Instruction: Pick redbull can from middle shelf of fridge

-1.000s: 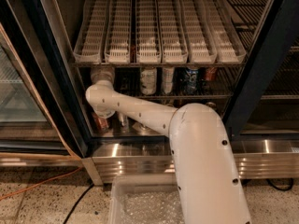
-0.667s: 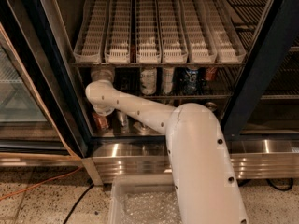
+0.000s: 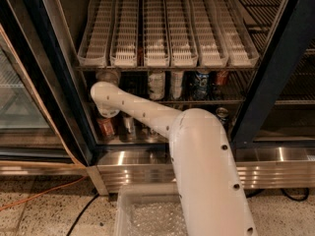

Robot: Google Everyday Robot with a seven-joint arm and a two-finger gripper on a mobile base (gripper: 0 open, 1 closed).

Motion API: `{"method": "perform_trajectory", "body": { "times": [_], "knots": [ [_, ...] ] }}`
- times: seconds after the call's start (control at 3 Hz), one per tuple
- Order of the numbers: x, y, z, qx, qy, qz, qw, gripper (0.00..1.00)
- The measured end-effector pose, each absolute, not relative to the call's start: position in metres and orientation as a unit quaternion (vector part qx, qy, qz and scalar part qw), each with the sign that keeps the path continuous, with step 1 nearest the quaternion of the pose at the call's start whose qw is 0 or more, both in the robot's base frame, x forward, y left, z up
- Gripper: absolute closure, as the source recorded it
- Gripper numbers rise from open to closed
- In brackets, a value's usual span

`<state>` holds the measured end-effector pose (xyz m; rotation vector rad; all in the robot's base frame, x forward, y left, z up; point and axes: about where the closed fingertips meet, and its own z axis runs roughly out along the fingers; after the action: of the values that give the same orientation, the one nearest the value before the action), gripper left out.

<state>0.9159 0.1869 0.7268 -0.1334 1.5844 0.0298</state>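
Observation:
The fridge (image 3: 59, 82) stands open. My white arm (image 3: 147, 114) reaches into its left side. The gripper (image 3: 108, 76) is at the far left of the middle shelf (image 3: 206, 101), a dark wire rack, just under the white lane rack, and mostly hidden by the wrist. Two white-labelled cans (image 3: 156, 85), a blue can (image 3: 199, 84) and a red can (image 3: 221, 77) stand in a row on this rack. A slim can with a round silver lid, the redbull can (image 3: 222, 113), sits low at the right by the door frame, far from the gripper.
White slotted lanes (image 3: 167, 28) fill the shelf above. A reddish can (image 3: 106, 127) and other drinks stand on the lowest level under my arm. A ribbed steel base panel (image 3: 138, 161) runs below. A clear bin (image 3: 147, 215) sits in front of the fridge. An orange cable (image 3: 39, 193) lies on the floor.

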Motion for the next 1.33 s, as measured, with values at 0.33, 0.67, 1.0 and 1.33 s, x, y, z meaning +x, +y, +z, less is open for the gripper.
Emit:
{"method": "perform_trajectory", "body": {
  "times": [0.33, 0.67, 1.0, 1.33],
  "knots": [
    [0.9227, 0.1866, 0.7201, -0.056, 0.722, 0.015, 0.690, 0.57],
    [0.9236, 0.1864, 0.7214, -0.055, 0.724, 0.015, 0.688, 0.64],
    [0.9236, 0.1864, 0.7214, -0.055, 0.724, 0.015, 0.688, 0.83],
    [0.9235, 0.1864, 0.7214, -0.055, 0.724, 0.015, 0.688, 1.00]
  ]
}}
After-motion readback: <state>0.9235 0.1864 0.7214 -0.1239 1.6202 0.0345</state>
